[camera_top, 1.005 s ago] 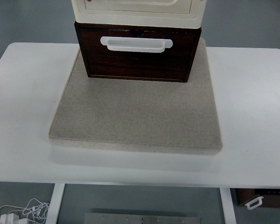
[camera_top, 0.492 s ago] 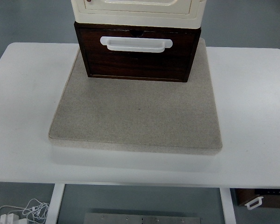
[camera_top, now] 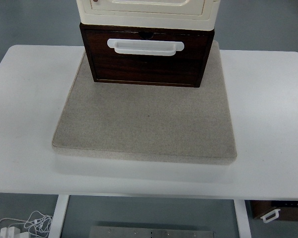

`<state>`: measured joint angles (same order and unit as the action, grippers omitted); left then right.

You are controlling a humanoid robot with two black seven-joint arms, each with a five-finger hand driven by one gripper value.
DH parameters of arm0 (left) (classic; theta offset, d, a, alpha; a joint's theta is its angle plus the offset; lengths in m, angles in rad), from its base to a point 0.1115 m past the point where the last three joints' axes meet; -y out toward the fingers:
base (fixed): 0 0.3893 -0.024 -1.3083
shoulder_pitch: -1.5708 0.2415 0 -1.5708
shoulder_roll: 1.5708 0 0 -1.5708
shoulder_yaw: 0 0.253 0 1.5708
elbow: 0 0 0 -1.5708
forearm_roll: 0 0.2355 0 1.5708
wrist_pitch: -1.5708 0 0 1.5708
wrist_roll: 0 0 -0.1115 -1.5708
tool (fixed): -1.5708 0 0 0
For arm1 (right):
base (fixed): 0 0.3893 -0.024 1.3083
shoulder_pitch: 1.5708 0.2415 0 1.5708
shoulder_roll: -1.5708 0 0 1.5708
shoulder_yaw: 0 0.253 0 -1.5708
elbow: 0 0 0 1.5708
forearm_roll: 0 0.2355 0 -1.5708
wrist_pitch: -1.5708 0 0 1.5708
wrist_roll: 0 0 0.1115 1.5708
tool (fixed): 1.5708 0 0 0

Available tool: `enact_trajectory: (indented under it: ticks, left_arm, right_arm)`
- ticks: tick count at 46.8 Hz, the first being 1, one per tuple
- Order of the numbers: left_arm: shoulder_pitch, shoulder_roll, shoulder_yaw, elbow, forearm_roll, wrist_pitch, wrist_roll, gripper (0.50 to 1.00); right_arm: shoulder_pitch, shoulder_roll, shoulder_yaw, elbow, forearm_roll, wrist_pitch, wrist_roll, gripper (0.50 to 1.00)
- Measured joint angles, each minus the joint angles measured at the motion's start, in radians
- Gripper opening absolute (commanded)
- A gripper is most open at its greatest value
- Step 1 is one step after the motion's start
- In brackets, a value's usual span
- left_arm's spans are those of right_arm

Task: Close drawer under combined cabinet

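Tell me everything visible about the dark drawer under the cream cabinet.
The drawer has a dark brown, wood-grain front with a white bar handle across its upper part. It sits upright beneath the cream cabinet, its front set only slightly forward of the cabinet's edge. It rests on the back of a grey mat. No hand touches it.

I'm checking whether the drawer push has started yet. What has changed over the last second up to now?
Nothing visibly changed. The dark wooden drawer with its white handle sits in the same place under the cream cabinet, on the grey mat, and neither robot hand is in view.
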<state>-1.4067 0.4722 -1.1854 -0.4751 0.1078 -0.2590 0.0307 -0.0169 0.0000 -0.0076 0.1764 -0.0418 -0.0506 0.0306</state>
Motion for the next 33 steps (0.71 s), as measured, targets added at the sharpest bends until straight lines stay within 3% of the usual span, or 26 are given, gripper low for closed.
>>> enact_trajectory:
  ticks: [7, 18, 33]
  left_arm:
    - [0.003, -0.006, 0.003, 0.089, -0.002, 0.048, 0.006, 0.994]
    - [0.042, -0.046, 0.002, 0.233, -0.006, 0.052, 0.011, 0.996]
    - [0.169, -0.087, 0.001, 0.254, -0.118, 0.055, 0.009, 0.994]
  right_arm:
    - [0.000, 0.000, 0.001, 0.000, -0.001, 0.000, 0.000, 0.952]
    - [0.000, 0.000, 0.001, 0.000, 0.000, 0.000, 0.000, 0.952]
    - [-0.001, 0.000, -0.001, 0.000, 0.002, 0.000, 0.000, 0.952]
